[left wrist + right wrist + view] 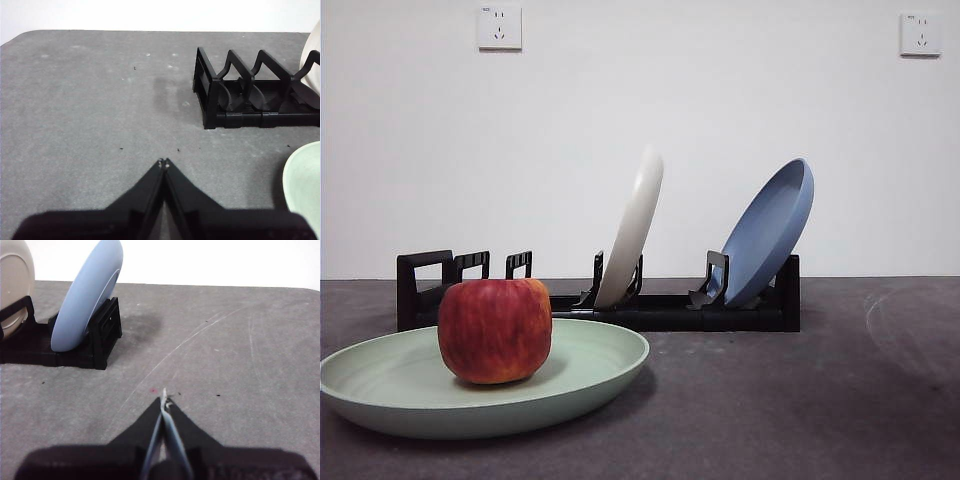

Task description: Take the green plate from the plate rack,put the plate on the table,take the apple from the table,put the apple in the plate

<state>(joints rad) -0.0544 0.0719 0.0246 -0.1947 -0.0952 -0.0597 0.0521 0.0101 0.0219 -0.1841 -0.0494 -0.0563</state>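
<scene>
Apple (495,330) sits in the green plate (590,375), both tools pressed together and empty, so only a worktop (800,400) bump could roll it off.

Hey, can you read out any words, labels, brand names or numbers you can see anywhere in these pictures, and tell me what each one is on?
Left wall socket: a tiny mark in its top corner, too small to read.
Right wall socket: a similar tiny mark, too small to read.
Apple, green plate, plate rack, cream plate, blue plate, table: no text visible.
</scene>
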